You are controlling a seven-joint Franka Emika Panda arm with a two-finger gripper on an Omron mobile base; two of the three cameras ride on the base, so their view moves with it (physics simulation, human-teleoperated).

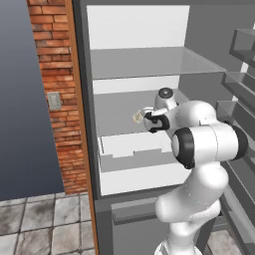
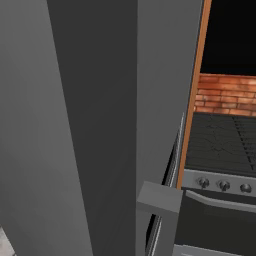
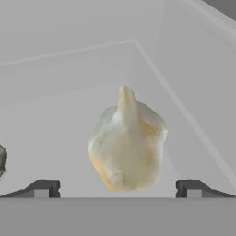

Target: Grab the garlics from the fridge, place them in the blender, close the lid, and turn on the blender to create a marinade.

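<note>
A garlic [image 3: 127, 140] sits on a grey shelf [image 1: 124, 112] inside the fridge [image 1: 139, 64], between the parted fingers [image 3: 44, 188] without touching them. At the hand view's left edge, another rounded item [image 3: 2, 159] is cut off, hard to identify.

brick wall [image 1: 52, 74], tiled floor [image 1: 45, 224], stove [image 2: 220, 165]

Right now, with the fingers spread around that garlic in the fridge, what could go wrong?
1. The garlic is lumpy and tapered; the open gripper may squeeze it off-centre so it pops out.
2. A second object sits at the hand view's left edge and could get nudged.
3. The arm reaches deep over the fridge shelf, so lifting carelessly may clip it.
</note>
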